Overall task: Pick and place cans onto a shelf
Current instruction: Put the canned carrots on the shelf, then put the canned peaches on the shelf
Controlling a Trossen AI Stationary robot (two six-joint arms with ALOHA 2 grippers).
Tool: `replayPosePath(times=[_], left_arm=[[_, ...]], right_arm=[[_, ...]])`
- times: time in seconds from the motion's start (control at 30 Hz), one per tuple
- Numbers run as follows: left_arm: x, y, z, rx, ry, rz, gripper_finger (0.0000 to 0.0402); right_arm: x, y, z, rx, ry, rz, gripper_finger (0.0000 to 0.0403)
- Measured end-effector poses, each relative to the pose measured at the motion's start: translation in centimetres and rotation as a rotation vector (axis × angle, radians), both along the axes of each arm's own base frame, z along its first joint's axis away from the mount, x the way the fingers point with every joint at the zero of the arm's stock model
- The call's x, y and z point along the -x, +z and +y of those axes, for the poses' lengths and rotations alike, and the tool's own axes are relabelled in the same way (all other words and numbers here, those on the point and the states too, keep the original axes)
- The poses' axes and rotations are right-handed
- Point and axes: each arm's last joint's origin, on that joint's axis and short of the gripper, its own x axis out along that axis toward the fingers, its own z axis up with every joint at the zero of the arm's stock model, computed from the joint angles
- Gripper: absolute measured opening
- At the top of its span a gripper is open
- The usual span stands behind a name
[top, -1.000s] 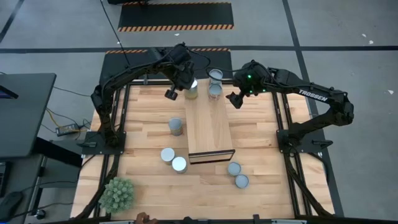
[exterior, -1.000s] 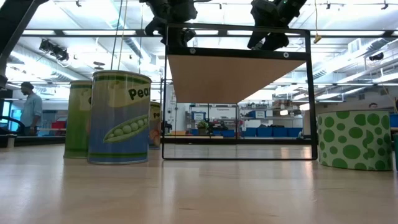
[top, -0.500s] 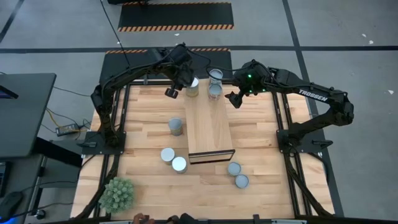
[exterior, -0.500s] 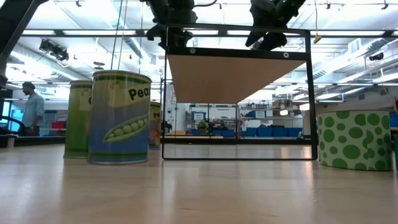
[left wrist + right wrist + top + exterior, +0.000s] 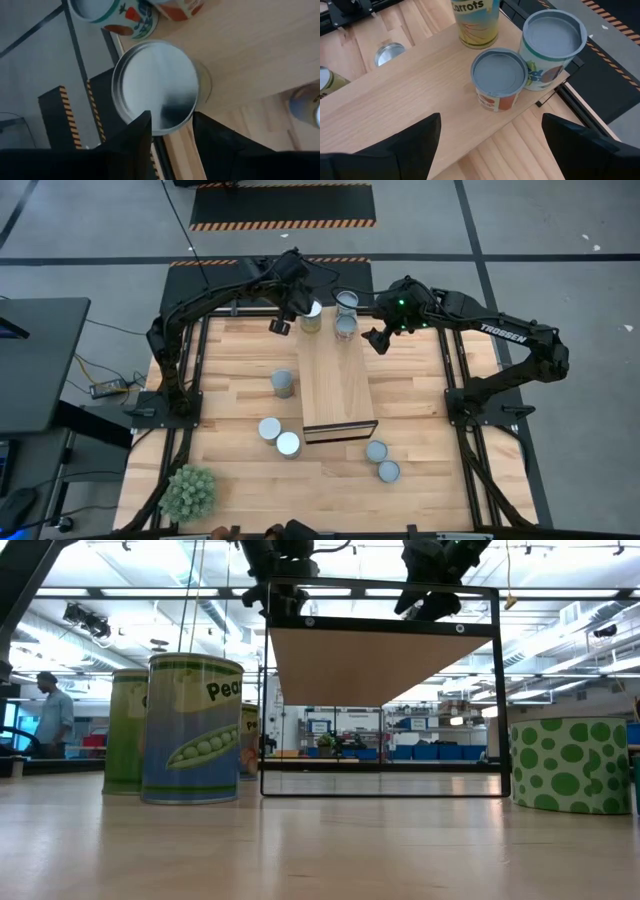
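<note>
My left hand point(image 5: 285, 318) hovers part-open just off the shelf's point(image 5: 337, 385) far left corner, above the carrots can point(image 5: 311, 319) standing there, fingers point(image 5: 132, 137) clear of its lid, holding nothing. My right hand point(image 5: 375, 335) hangs spread wide and empty beside the shelf's far right corner, near two more cans point(image 5: 500, 85) on that far end. Five other cans point(image 5: 283, 383) stand on the desk point(image 5: 420, 420).

Green plant point(image 5: 189, 491) sits at seven o'clock on the surface point(image 5: 420, 395). Dark desk point(image 5: 35, 360) off at nine o'clock. A person point(image 5: 48, 718) stands in the room behind.
</note>
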Motion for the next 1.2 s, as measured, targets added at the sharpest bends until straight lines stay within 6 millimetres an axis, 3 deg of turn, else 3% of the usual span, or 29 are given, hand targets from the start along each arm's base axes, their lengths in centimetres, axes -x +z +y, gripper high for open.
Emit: replayPosePath(times=[0.27, 0.5, 0.7, 0.9, 1.2], left_arm=[[0.4, 1.2, -1.6, -0.012, 0.053, -0.019, 0.015], [2.7, 4.0, -2.6, -0.061, 0.209, -0.095, 0.0151], [5.4, 6.0, -4.2, 0.162, 0.443, -0.238, 0.0151], [6.2, 4.7, -6.4, 0.481, 0.526, -0.117, 0.015], [5.8, -1.0, -12.1, 0.534, 0.428, 0.127, 0.015]], right_arm=[[0.0, -0.1, 0.0, 0.005, 0.01, 0.012, 0.0354], [0.1, -0.1, 0.0, 0.005, 0.01, 0.013, 0.0354], [0.1, -0.2, 0.1, -0.004, 0.005, 0.023, 0.0354], [0.1, -0.2, 0.1, -0.004, 0.004, 0.023, 0.0354], [0.1, -0.2, 0.2, -0.029, -0.015, 0.013, 0.0354]])
